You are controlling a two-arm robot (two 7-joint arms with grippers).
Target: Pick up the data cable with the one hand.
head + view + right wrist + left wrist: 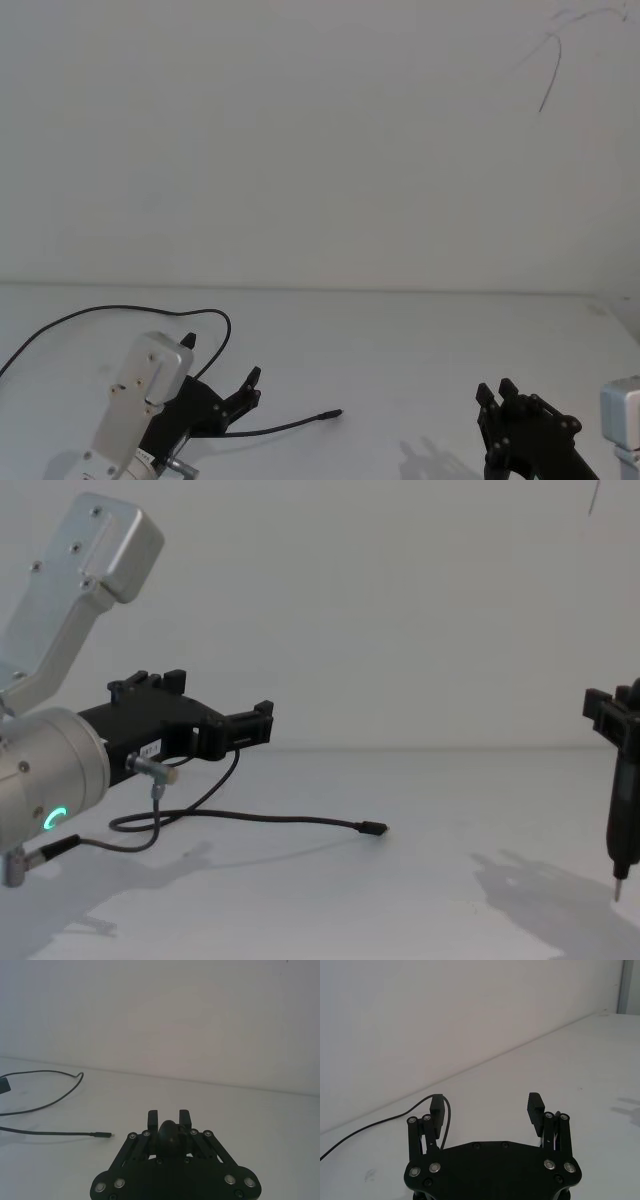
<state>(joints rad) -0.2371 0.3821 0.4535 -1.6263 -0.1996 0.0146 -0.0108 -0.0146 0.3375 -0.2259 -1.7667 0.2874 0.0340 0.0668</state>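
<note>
Here, the flat black two-fingered left gripper (220, 360) is hovering, jaws wide, over the thin black data cable (280, 820) that is lying on the white table (400, 340). A clean grasp is probably calling for a square descent that straddles the strand. The black right gripper (495, 390) is idling at the table's right.
</note>
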